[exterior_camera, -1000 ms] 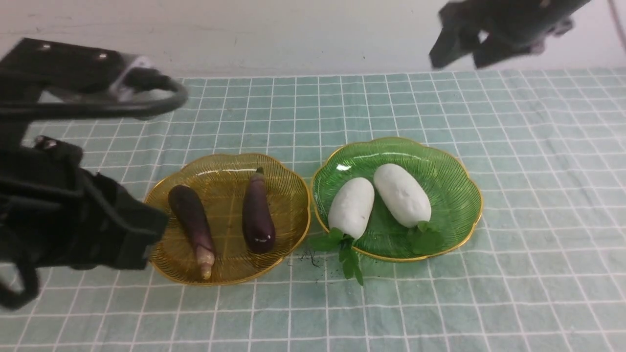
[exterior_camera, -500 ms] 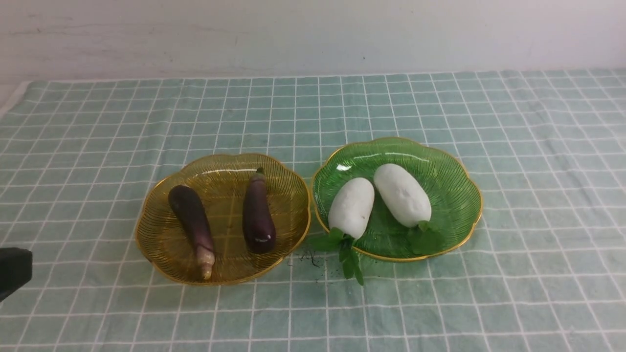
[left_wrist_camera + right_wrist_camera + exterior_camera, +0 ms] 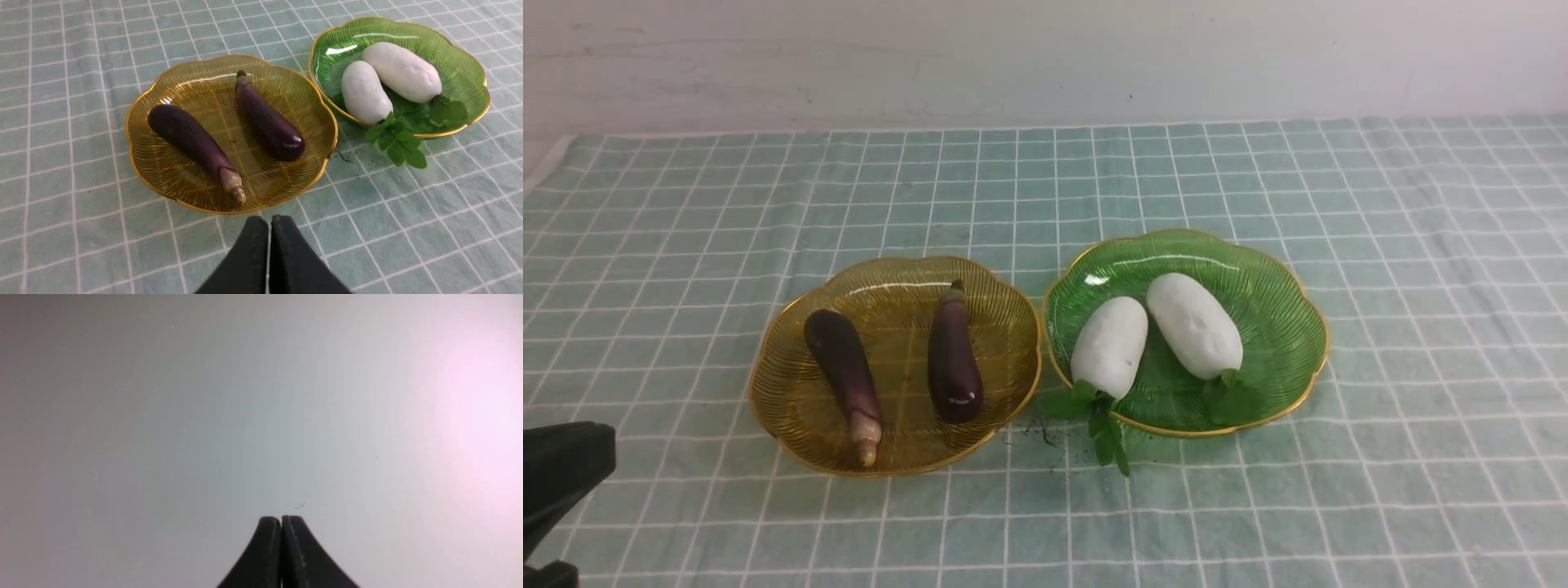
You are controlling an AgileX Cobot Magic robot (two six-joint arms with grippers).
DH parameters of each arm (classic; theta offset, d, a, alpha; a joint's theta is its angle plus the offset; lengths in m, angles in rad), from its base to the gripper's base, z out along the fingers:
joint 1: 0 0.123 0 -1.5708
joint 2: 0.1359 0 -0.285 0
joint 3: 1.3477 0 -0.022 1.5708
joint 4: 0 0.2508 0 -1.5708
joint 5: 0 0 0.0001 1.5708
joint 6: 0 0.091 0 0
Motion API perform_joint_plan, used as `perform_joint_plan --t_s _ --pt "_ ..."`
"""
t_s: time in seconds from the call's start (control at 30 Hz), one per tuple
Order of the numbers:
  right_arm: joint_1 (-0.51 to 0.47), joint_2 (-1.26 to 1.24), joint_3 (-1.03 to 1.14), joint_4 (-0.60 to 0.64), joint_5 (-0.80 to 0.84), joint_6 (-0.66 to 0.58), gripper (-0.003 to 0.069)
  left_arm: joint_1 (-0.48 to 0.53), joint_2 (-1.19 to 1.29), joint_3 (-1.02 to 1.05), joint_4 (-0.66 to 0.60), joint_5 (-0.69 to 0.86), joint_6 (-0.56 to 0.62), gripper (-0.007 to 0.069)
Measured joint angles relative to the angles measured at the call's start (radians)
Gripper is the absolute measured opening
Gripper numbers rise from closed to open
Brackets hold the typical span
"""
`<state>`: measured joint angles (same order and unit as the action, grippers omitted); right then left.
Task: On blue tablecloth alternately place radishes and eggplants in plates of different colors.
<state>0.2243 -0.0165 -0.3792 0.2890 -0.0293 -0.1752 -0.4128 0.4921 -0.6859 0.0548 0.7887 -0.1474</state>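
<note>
Two dark purple eggplants [image 3: 843,366] [image 3: 953,359] lie side by side in the amber-yellow plate [image 3: 783,384] on the blue tablecloth [image 3: 1421,286]. Just right of it, the green plate [image 3: 1286,327] holds two white radishes [image 3: 1109,345] [image 3: 1194,325], their green leaves at the near rim. In the left wrist view the eggplants [image 3: 192,139] [image 3: 267,122] and radishes [image 3: 363,96] [image 3: 402,71] show too. My left gripper [image 3: 269,222] is shut and empty, high above the cloth to the near left of the yellow plate [image 3: 143,171]. My right gripper [image 3: 281,520] is shut, empty, facing a plain pale surface.
A pale wall [image 3: 1045,57] rises behind the cloth's far edge. Some dark specks [image 3: 1041,433] lie on the cloth between the plates' near rims. A dark part of my left arm [image 3: 560,474] shows at the front view's lower left corner.
Both arms have moved away in the front view; the left one drew back to the lower left corner, and the right one is gone from that view. Plates and vegetables have not moved.
</note>
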Motion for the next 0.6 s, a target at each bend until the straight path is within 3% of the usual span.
perform_joint_plan --t_s 0.6 --pt "0.0 0.0 0.0 0.0 -0.002 0.0 -0.0013 0.0 -0.124 0.036 -0.019 -0.001 0.0 -0.0008"
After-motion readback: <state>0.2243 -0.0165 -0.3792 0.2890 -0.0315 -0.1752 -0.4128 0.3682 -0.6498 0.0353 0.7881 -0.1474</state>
